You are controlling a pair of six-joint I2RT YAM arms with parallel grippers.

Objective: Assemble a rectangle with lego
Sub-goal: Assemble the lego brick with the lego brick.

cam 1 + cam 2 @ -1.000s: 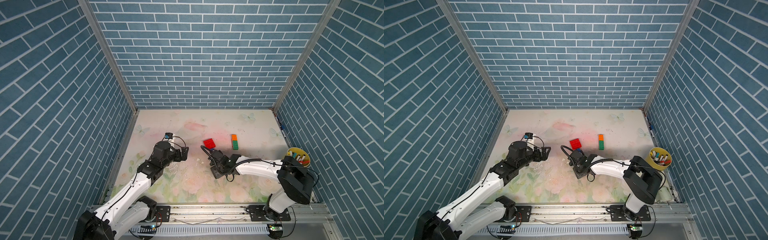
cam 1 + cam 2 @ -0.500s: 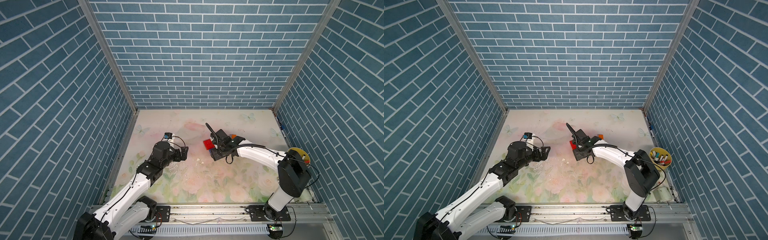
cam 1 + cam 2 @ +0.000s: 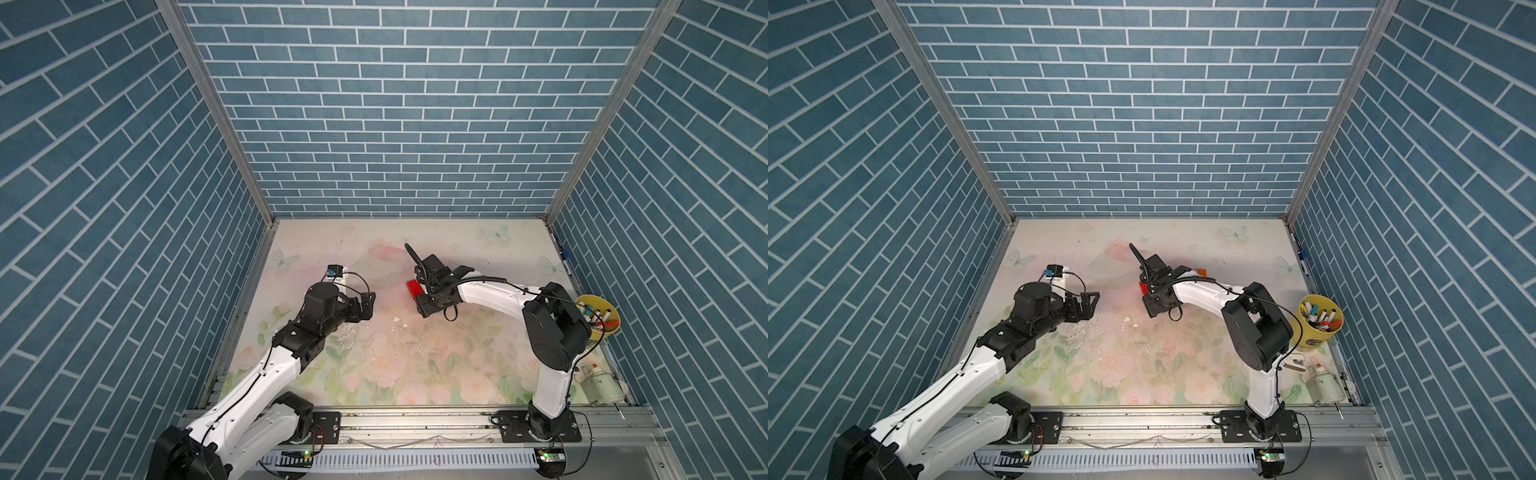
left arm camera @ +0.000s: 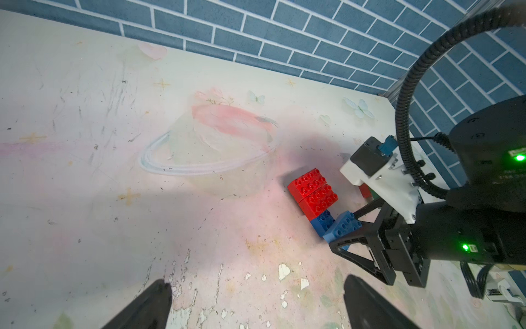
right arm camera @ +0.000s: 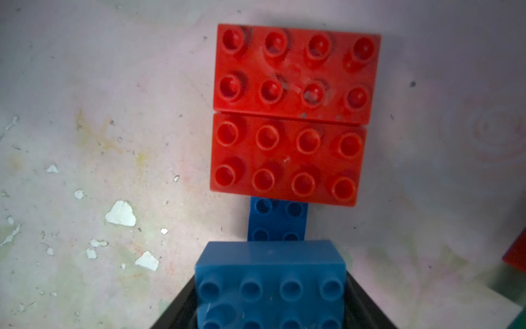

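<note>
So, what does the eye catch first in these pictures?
Two red bricks lie side by side mid-table, with a small dark blue brick against one. Just beside it the right claw grips a tilted lighter blue brick; the left claw hangs open, apart.

Wide brick [image 5: 296, 71] touches second wide brick [image 5: 287, 162]; small brick [image 5: 277, 220] abuts second; held brick [image 5: 270, 284] in right gripper [image 4: 353, 228] beside it.

L arm [image 3: 262, 378] & R arm [image 3: 490, 297] showing white links, blk joints | blk ribbed hose [image 4: 405, 94] looping | green LEDs [image 4: 520, 157] glowing | R gripper [image 4: 342, 229] showing blk truss fingers
</note>
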